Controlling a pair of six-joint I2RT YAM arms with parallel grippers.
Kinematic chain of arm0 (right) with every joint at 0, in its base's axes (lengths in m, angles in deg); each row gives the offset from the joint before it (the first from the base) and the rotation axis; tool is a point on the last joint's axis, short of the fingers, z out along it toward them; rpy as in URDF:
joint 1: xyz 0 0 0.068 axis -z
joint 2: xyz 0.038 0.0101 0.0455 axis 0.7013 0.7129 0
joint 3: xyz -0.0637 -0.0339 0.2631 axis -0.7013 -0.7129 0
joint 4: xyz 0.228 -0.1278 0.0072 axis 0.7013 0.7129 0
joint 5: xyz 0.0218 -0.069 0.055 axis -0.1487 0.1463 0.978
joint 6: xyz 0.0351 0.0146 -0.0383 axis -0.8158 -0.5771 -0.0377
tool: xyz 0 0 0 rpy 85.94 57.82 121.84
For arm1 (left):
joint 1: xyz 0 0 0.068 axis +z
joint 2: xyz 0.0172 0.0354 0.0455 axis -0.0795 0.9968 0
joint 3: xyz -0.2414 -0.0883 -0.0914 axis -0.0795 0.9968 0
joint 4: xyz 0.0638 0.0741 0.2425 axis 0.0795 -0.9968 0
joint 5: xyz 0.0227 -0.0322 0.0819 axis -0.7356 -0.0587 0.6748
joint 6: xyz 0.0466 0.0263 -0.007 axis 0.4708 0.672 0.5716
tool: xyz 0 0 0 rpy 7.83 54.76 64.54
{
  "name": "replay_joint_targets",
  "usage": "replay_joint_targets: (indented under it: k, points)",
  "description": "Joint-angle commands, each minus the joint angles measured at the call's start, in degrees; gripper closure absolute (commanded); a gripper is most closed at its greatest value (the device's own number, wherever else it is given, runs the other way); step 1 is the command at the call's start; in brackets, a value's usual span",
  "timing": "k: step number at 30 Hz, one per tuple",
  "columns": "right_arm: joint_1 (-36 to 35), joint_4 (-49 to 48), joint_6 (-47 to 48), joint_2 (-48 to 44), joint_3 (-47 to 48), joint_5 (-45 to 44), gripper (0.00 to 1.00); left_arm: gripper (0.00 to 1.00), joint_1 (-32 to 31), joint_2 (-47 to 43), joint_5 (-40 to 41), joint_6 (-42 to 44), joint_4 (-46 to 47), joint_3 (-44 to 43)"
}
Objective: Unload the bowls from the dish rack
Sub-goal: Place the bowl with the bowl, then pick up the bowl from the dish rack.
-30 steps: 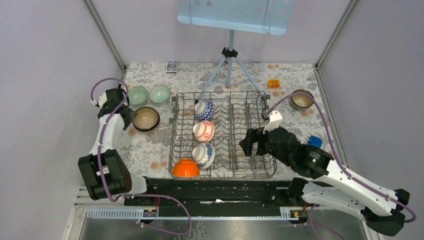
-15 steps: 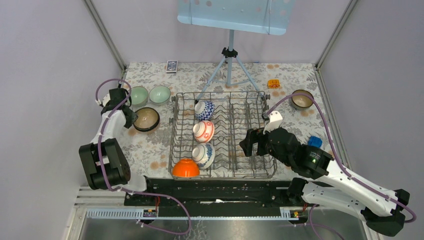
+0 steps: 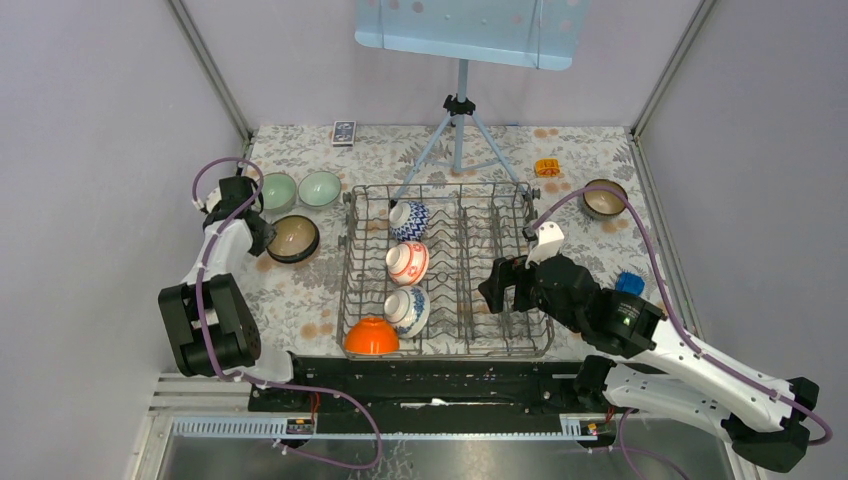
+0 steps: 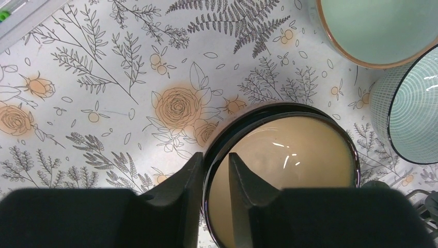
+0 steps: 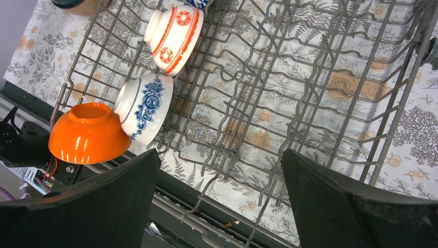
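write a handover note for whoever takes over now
Left claw: open, fingers astride the rim of the dark brown ceramic bowl with tan inside, standing left of the grey wire dish rack.
Right claw: open, empty, over the rack's right half.
To do: four bowls still out, that one, two pale green bowls, a second brown bowl right of the rack.
Done: four in the rack's left column, two blue-and-white bowls, a red-and-white bowl, an orange bowl.
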Motion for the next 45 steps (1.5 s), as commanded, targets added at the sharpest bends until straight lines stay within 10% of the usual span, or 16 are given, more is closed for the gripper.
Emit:
replay_joint_targets:
  k: [1, 10, 23, 29, 45]
  points:
    - [-0.27, -1.06, 0.70, 0.06, 0.42, -0.22, 0.05, 0.68, 0.26, -2.06, 1.09, -0.17, 1.86, -0.48]
    - [-0.25, -1.34, 1.76, 2.07, 3.01, 0.14, 0.05, 0.37, -2.32, -11.86, -2.82, -1.47, -2.22, -4.83]
    - [-0.23, -24.95, -4.91, 8.74, -3.34, 16.97, 0.08, 0.23, -38.18, -30.63, -5.88, 0.94, -0.79, 1.25]
    - [-0.27, -39.56, -15.37, 14.45, -10.46, 19.28, 0.08, 0.02, -39.28, -42.92, -9.98, -0.38, -2.95, 8.23]
    - [-0.27, -51.84, -30.95, 32.89, -13.79, 18.06, 0.25, 0.10, -39.28, -41.87, -18.57, -3.51, -1.16, 16.10]
